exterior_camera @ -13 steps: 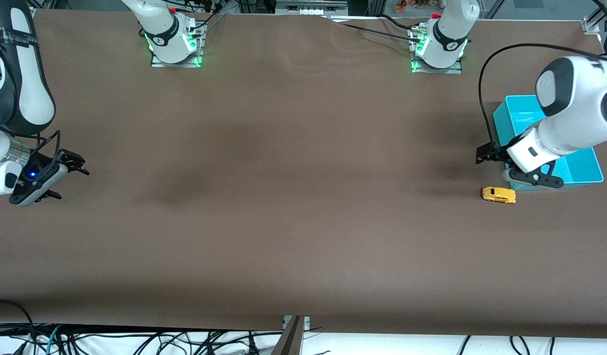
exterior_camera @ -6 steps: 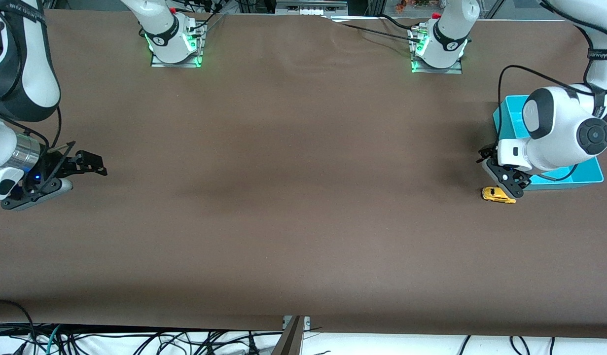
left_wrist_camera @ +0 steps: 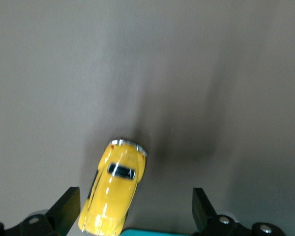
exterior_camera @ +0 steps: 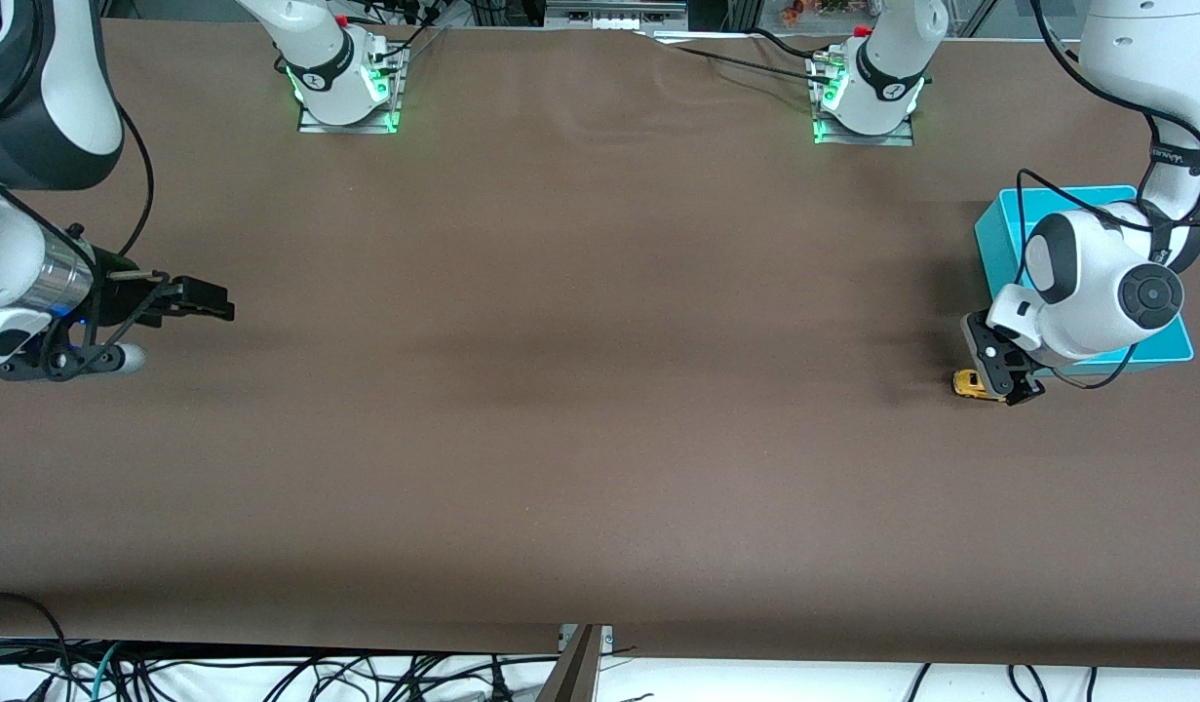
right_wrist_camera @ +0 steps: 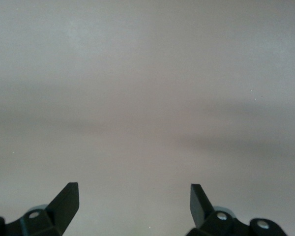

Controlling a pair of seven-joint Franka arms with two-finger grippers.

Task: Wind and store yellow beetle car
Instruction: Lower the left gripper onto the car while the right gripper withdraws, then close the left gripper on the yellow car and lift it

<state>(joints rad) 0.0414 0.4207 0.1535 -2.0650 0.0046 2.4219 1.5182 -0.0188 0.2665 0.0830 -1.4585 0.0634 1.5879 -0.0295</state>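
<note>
The yellow beetle car (exterior_camera: 970, 383) lies on the brown table just nearer the front camera than the cyan bin (exterior_camera: 1009, 229). My left gripper (exterior_camera: 1007, 382) hangs open over the car, covering its right end in the front view. In the left wrist view the car (left_wrist_camera: 113, 189) lies between the open fingers, close to one fingertip (left_wrist_camera: 69, 204), untouched. My right gripper (exterior_camera: 205, 299) is open and empty over bare table at the right arm's end; in the right wrist view the gripper (right_wrist_camera: 134, 196) has only tabletop between its fingers.
The cyan bin's edge (left_wrist_camera: 152, 232) shows at the bottom rim of the left wrist view. The left arm's wrist covers much of the bin in the front view. Both arm bases (exterior_camera: 341, 83) stand along the table's top edge.
My left gripper has swung down from beside the bin to over the yellow car. My right gripper has moved a little toward the table's middle. The car has not moved.
</note>
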